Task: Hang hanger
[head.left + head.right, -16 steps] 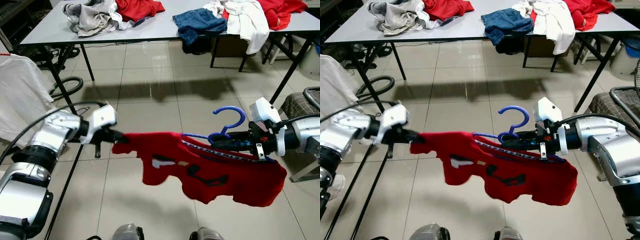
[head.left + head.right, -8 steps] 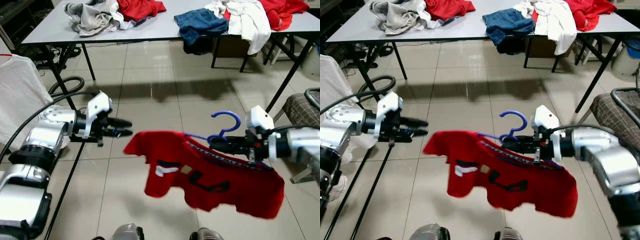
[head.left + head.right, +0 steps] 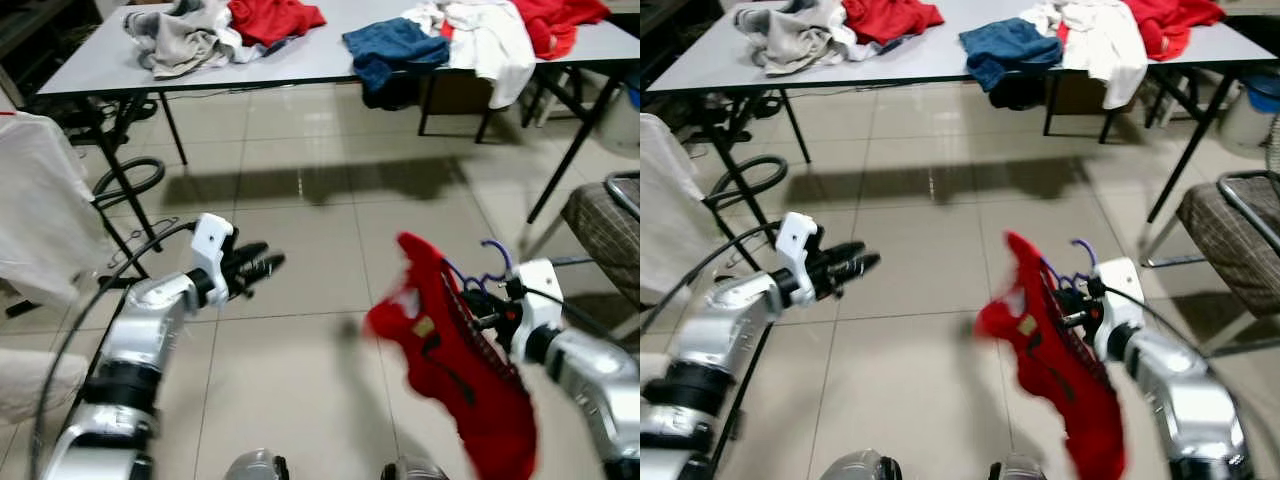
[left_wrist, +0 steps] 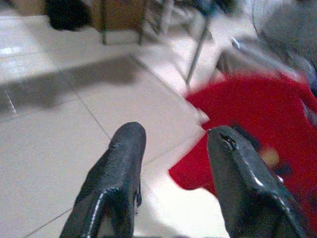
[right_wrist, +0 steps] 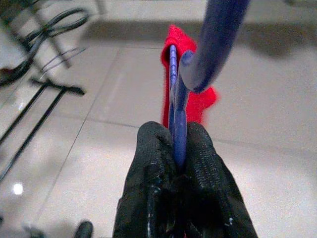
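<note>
Low on my right side, above the tiled floor (image 3: 300,380), the blue hanger (image 5: 177,99) sits pinched between the two black fingers (image 5: 148,163) of the right end effector (image 5: 177,148), which is closed tight on the hanger's neck just below the hook. A red shirt (image 3: 455,360) hangs from that hanger, draped downward and turned at a slant to me, so its printed front still shows as a broad, blurred shape beside the silver forearm. The hanger's hook (image 3: 495,258) pokes up behind the shirt's top edge. My left end effector (image 3: 262,265) is held out over the floor well apart from the shirt, its fingers (image 4: 116,173) spread with a clear gap between them and nothing in their grip; through the left wrist view I see the red fabric beyond the fingertips, not touching them. On my left stands a black garment rack (image 3: 125,190) with a white garment (image 3: 40,215) hanging on it. Farther ahead a long grey surface (image 3: 320,55) carries heaps of clothing: a grey pile (image 3: 180,35), red items (image 3: 270,18), blue jeans (image 3: 395,45) and a white garment (image 3: 495,40) spilling over the edge. A chair with a checked seat (image 3: 605,225) stands at the far right.
</note>
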